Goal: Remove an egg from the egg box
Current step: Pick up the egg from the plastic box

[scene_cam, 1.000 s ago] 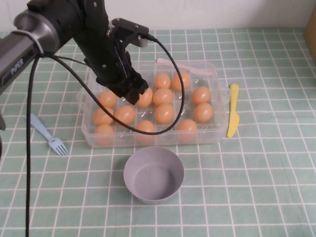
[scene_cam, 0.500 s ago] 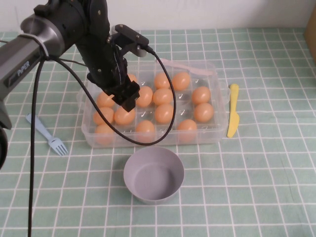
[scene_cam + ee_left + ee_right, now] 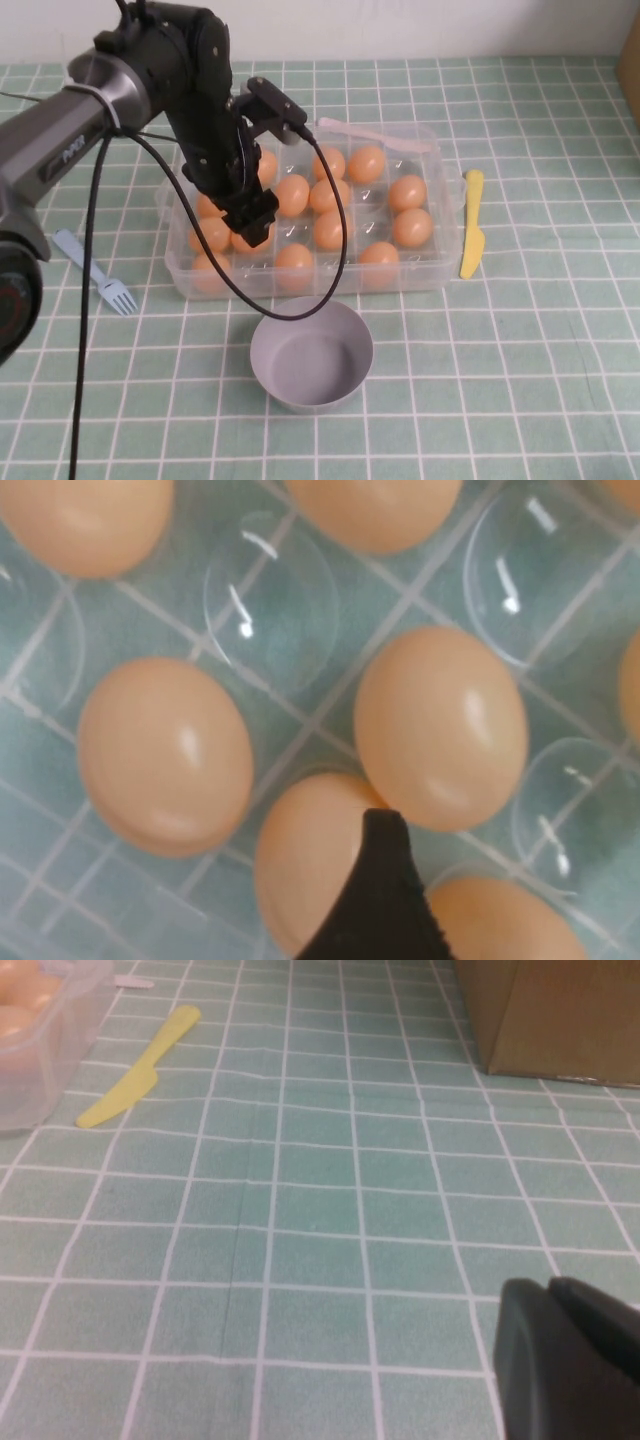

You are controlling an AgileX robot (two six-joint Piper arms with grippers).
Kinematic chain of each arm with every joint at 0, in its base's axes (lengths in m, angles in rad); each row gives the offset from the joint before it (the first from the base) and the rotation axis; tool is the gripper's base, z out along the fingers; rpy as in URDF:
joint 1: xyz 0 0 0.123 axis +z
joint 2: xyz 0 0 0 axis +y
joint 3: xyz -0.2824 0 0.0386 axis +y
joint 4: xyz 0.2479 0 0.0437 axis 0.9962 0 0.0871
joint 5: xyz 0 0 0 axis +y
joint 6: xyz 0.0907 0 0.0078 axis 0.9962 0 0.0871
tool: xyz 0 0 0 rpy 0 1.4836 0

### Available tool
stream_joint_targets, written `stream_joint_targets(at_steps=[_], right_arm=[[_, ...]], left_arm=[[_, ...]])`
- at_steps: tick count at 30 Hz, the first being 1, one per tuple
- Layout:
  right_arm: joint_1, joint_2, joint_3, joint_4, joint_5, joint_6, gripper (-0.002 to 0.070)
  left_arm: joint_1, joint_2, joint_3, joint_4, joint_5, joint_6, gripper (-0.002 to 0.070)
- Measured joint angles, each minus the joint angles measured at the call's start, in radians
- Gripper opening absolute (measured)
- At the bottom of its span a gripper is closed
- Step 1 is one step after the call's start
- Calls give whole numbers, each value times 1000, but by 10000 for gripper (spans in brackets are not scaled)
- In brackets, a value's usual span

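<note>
The clear egg box point(image 3: 437, 262) lies mid-table with several orange-tan eggs in its cells. My left gripper point(image 3: 252, 218) reaches down into the box's left half, just above the eggs, and stands open with nothing held. In the left wrist view one black fingertip point(image 3: 385, 865) sits low among the eggs. One egg point(image 3: 300, 855) is partly behind it, another egg point(image 3: 440, 725) is just past it, and a third egg point(image 3: 165, 755) lies off to one side. My right gripper point(image 3: 548, 1295) is shut and holds nothing, low over bare tablecloth away from the box.
A round grey-lilac bowl point(image 3: 311, 353) stands just in front of the box. A yellow plastic knife point(image 3: 471, 237) lies to the box's right and a blue fork point(image 3: 95, 272) to its left. A brown box point(image 3: 545, 1010) stands beyond the right arm.
My left gripper has moved down and toward the front left of the egg box, from above the middle eggs to just over the left ones. Nothing was picked up.
</note>
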Motion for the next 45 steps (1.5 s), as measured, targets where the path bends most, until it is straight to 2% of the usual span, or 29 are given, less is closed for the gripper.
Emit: stream_joint_targets(at_steps=[9,38,41,45], right_arm=[[0,0,0,0,0,0,-17],[0,0,0,0,0,0,-17],[0,0,0,0,0,0,-17],[0,0,0,0,0,0,-17]], left_arm=[[0,43,0,59,-61,1,503],[0,113,0,-7,-139,7,503],[0,113,0,-7,-139,9,470],[0,113,0,-7,-141,9,368]])
